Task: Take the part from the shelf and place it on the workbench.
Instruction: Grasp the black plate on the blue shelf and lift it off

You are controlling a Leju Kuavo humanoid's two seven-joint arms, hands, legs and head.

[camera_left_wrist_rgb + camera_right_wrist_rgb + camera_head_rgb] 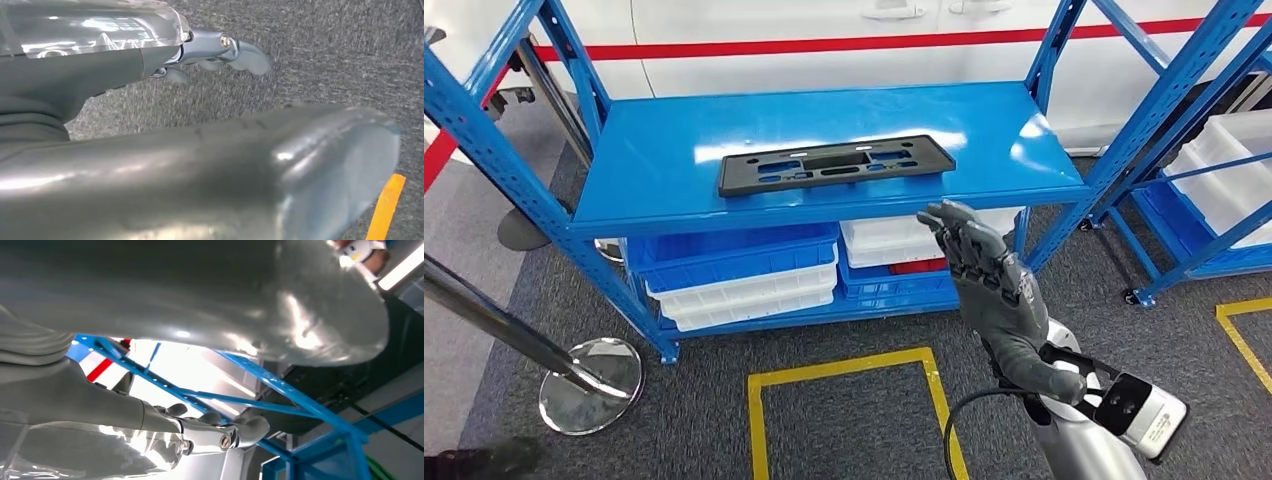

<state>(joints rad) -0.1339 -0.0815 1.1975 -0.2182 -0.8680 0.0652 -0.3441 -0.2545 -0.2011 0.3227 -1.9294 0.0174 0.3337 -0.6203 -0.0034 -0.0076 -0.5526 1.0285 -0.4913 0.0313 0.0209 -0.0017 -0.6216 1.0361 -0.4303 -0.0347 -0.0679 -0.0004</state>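
Black part [835,164] lay flat on the blue shelf [654,180], upper centre of frame, w/ nothing touching it. Right hand [984,270] was raised at lower right, just below the shelf's front edge, fingers loosely apart, holding nothing. Left hand [220,50] hung over grey carpet [325,60], fingers apart, nothing in it. Blue & white bins [744,275] sat on the lower level.

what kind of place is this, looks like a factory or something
Probably a workshop or warehouse test area: blue metal shelving holding a black plastic part, stacked storage bins beneath, and yellow tape squares marking the grey carpet.
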